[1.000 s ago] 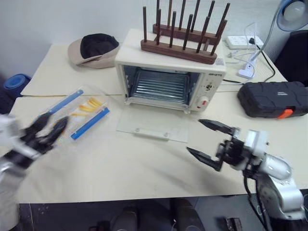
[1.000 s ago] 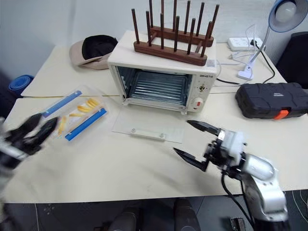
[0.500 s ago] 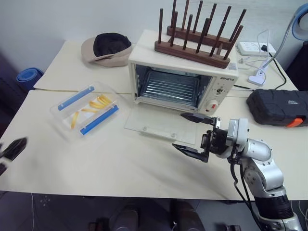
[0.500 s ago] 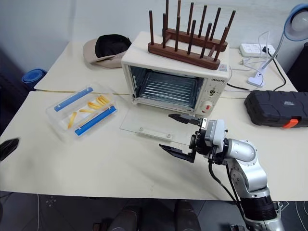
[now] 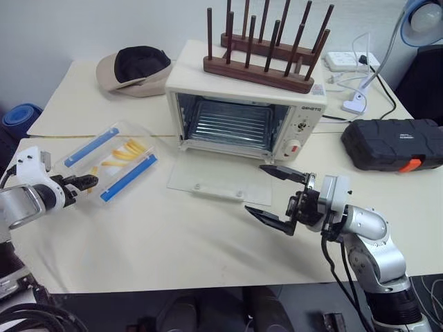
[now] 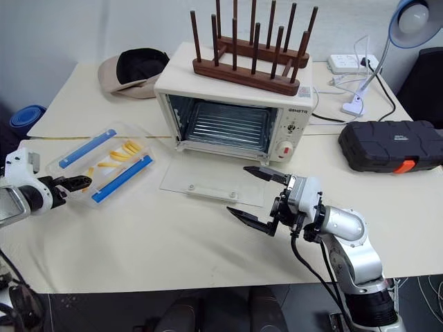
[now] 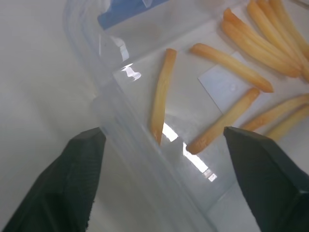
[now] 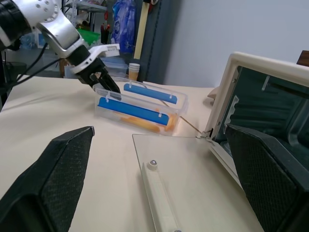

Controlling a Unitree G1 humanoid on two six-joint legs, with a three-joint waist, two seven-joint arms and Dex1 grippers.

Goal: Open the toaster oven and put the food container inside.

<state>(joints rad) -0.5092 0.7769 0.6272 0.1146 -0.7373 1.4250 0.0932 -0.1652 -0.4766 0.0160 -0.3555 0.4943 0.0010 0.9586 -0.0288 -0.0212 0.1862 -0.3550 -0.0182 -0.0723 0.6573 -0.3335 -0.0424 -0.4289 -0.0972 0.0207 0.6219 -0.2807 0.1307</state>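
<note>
The food container [image 5: 107, 163] sits on the left part of the table [image 5: 173, 242], a clear plastic box with two blue clip strips along its long sides and a handful of yellow-orange fries inside. It lies at an angle, well to the left of the oven and apart from the dropped door.

Starting from the far left: the left gripper [image 5: 84, 182] is right at the near short end of the container. Its two black fingers are spread open, and in the left wrist view they straddle the box's end wall, one finger [image 7: 63, 183] outside over the bare table and the other over the fries. I can't tell if they actually touch the plastic, but they're not clamped on it.

Behind the container, further back on the table, there's a tan cap [image 5: 133, 71] lying upside down.

Middle of the scene is the toaster oven [image 5: 242, 111], cream-white, with its glass door [image 5: 220, 182] folded all the way down flat on the table, so the wire rack inside is in plain sight. A wooden peg rack [image 5: 259, 59] sits on top of it.

Right of the door, the right gripper [image 5: 275, 196] hangs over the table in front of the oven, fingers spread wide, nothing between them.

Far right there's a black case [image 5: 394, 142] with an orange latch, plus a white power strip [image 5: 349, 61] and a lamp base behind it.
</note>
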